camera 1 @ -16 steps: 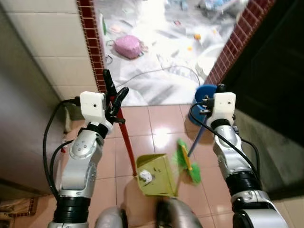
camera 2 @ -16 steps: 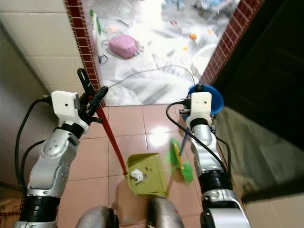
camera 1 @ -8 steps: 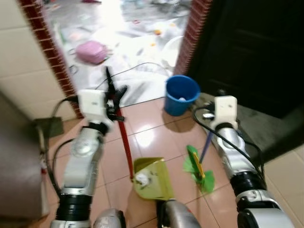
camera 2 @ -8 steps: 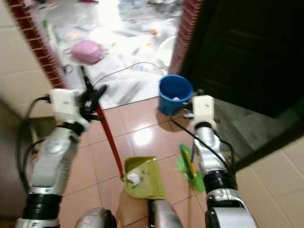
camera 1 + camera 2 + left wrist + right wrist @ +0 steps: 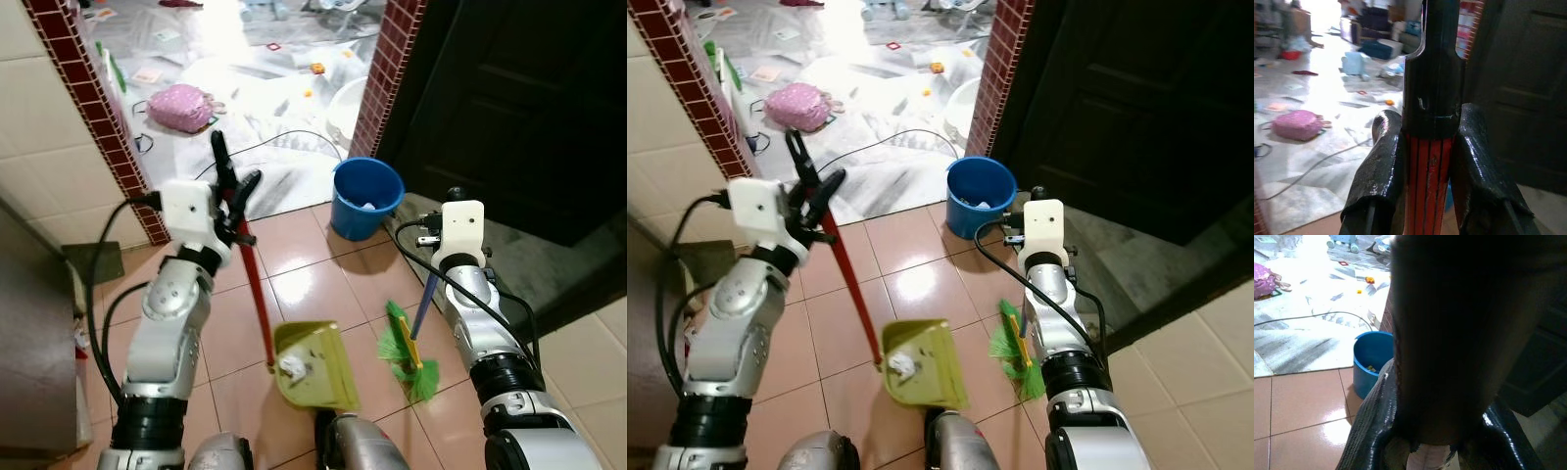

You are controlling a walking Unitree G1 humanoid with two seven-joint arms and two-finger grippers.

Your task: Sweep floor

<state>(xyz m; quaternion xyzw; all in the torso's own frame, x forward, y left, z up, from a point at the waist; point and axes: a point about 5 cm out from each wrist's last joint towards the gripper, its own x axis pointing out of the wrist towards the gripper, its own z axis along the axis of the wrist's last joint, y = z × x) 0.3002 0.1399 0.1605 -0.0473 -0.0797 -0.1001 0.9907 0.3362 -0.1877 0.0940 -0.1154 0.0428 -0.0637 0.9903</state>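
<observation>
My left gripper (image 5: 233, 186) is shut on the top of a red dustpan handle (image 5: 257, 299), seen close up between its fingers (image 5: 1378, 166). The handle runs down to a yellow-green dustpan (image 5: 318, 367) on the tiled floor, with a white crumpled scrap (image 5: 291, 367) lying in it. My right gripper (image 5: 1435, 440) is shut on the dark end of a broom's blue handle (image 5: 427, 292). The green broom head (image 5: 407, 345) rests on the tiles just right of the dustpan. A blue bucket (image 5: 365, 196) with bits of rubbish inside stands ahead by the doorway.
Red brick door posts (image 5: 387, 69) frame a doorway to a littered marble floor with a pink bag (image 5: 179, 106), a cable (image 5: 294, 142) and scattered toys. A dark door (image 5: 529, 108) stands on the right. A grey appliance (image 5: 34, 343) stands close on my left.
The whole view has swung right, bringing more of the blue bucket and dark door into sight. The broom head sits slightly farther from the dustpan. Both grips are unchanged.
</observation>
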